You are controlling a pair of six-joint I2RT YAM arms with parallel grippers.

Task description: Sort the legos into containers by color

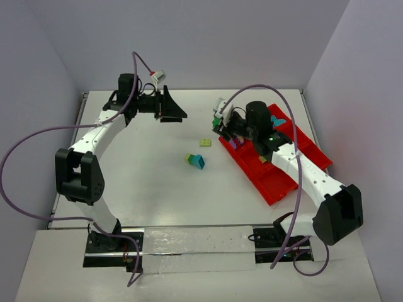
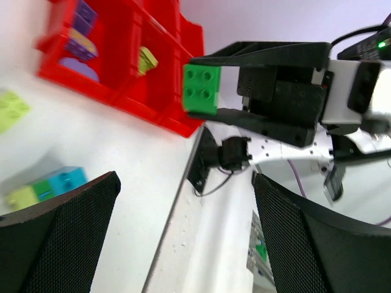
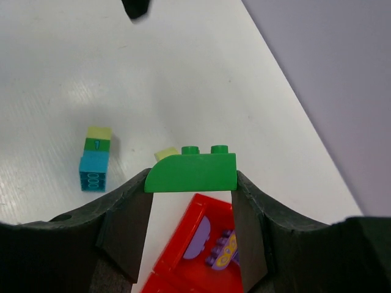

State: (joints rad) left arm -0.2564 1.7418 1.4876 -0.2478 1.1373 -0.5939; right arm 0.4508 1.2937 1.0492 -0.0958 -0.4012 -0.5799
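Since our right pincer point(image 3: 191, 183) pinches the green brick point(image 3: 190, 172) just above the purple bricks point(image 3: 223, 253) in the red tray point(image 3: 178, 239) (left pincer point(image 2: 183, 244) spread, empty), a slip would missort it.

You have bright, even light from above; the white tabletop point(image 1: 157, 189) carries only soft, short shadows. A glossy strip point(image 1: 189, 242) along its near edge catches glare. Your left wrist view looks blurred, the right one sharper.

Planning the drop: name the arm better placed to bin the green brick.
Right: its claw grips the green brick at the red tray's corner; the left claw is open, empty, across the table.
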